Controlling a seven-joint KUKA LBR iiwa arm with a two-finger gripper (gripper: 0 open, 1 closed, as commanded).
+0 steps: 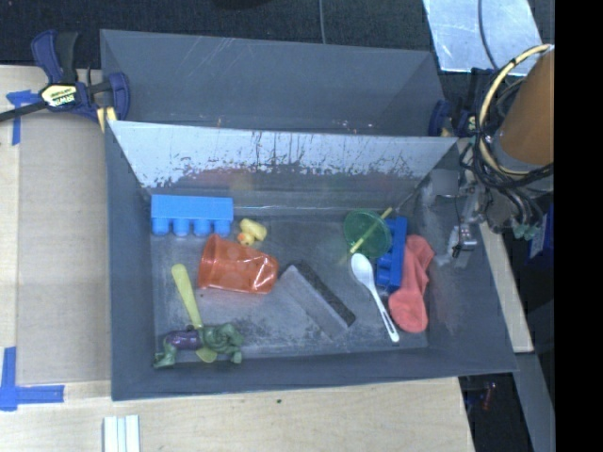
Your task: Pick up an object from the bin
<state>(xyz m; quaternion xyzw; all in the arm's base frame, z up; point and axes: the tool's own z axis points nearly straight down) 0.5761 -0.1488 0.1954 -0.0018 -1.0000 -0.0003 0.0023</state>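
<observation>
Pink, the floppy toy (412,290) lies at the bin's (132,281) right end against the blue block (393,252), near my claw (461,243). I judge it light and squashy, best pinched across its middle; my claw's opening I cannot tell.

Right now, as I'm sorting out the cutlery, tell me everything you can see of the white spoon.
The white spoon looks like plastic: an oval bowl and a slim straight handle. It lies flat on the bin floor, right of the middle, bowl toward the back wall. The bowl sits just below the green cup, beside the blue block; a pink toy lies along the handle.
</observation>
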